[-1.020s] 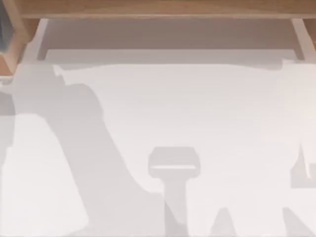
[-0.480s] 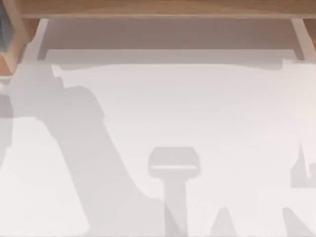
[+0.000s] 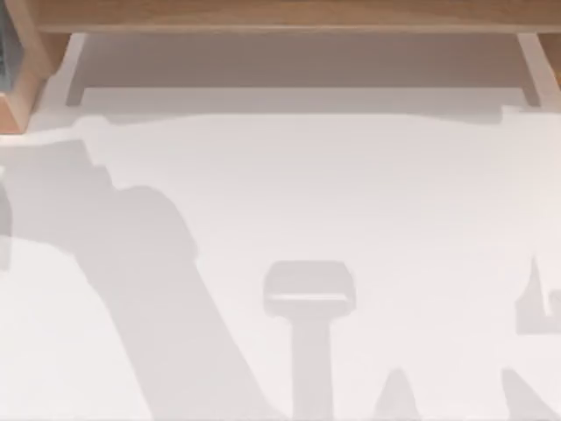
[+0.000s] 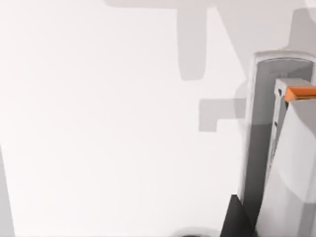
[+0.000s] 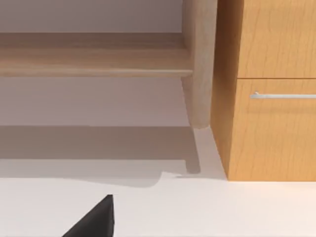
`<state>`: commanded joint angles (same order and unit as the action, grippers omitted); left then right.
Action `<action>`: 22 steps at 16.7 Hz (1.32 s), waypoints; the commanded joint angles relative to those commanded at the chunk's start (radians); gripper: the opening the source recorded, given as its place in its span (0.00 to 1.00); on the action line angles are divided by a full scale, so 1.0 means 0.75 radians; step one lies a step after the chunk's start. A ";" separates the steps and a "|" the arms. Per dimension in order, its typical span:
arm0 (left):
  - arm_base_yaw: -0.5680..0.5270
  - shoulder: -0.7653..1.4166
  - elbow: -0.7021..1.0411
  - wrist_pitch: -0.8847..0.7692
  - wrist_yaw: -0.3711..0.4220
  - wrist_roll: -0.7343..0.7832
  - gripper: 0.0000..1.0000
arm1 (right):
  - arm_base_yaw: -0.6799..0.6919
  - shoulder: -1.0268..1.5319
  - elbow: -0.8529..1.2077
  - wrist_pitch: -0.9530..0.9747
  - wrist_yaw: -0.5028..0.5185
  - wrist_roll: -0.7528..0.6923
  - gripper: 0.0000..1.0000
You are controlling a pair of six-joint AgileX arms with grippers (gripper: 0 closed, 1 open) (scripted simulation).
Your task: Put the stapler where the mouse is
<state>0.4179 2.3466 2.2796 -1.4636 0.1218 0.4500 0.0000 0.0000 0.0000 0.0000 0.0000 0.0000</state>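
Note:
The stapler [image 4: 291, 163] appears in the left wrist view as a long white body with a thin dark seam, a grey rounded base and an orange tip. It lies very close to one dark finger [image 4: 233, 219] of my left gripper, and I cannot tell whether it is gripped. One dark finger [image 5: 94, 222] of my right gripper hangs over the white table [image 5: 247, 207], facing the wooden furniture. The mouse is out of view. In the top view only the arms' shadows fall on the table [image 3: 368, 193].
A wooden shelf [image 3: 280, 16] runs along the back edge of the table. In the right wrist view a wooden drawer cabinet [image 5: 269, 123] with a metal handle [image 5: 281, 95] stands beside a round wooden leg [image 5: 200, 64].
In the top view the large arm shadow on the table's left has slid downward. The shadows at the middle and right have not moved.

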 joint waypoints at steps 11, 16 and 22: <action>-0.117 0.190 -0.067 0.222 -0.146 -0.110 0.00 | 0.000 0.000 0.000 0.000 0.000 0.000 1.00; -0.145 0.237 -0.090 0.269 -0.170 -0.133 0.00 | 0.000 0.000 0.000 0.000 0.000 0.000 1.00; -0.145 0.237 -0.090 0.269 -0.170 -0.133 0.30 | 0.000 0.000 0.000 0.000 0.000 0.000 1.00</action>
<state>0.3088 2.5241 2.2118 -1.2616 -0.0055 0.3500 0.0000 0.0000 0.0000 0.0000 0.0000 0.0000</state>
